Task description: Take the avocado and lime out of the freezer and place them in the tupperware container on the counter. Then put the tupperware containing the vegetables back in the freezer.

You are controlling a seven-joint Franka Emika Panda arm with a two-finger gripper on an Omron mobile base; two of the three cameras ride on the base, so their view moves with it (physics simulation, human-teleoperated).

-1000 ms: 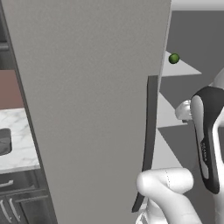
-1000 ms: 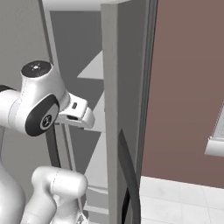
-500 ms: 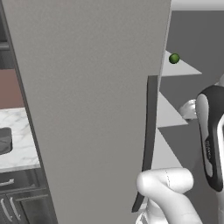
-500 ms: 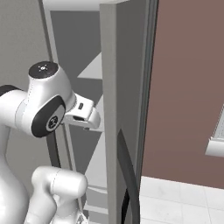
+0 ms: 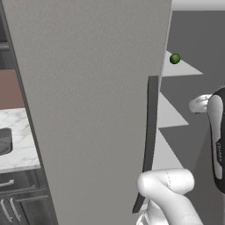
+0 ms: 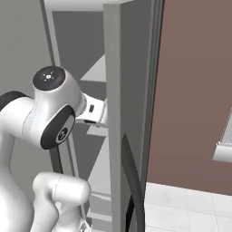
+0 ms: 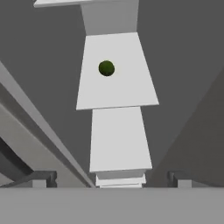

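The freezer stands with its big grey door (image 5: 88,110) swung open; the dark curved handle (image 5: 149,145) runs down its edge. A small round dark green fruit, the lime by its look (image 5: 175,58) (image 7: 106,68), rests on a pale shelf (image 7: 122,92) inside. The avocado is out of view. My gripper (image 7: 111,179) is open and empty, pointing into the freezer with the fruit far ahead of it. The arm's hand (image 6: 93,113) passes behind the door's edge. The dark grey tupperware container (image 5: 3,140) sits on the white marble counter (image 5: 19,149) at the far left.
More pale shelves (image 7: 118,140) are stacked inside the freezer between grey walls. The open door (image 6: 115,90) stands close beside my arm. A reddish-brown wall (image 6: 195,90) lies right of the freezer. Dark drawers (image 5: 13,197) sit under the counter.
My arm has moved sideways, sliding right in the left base view and toward the door's edge in the right base view. The gripper has stayed open.
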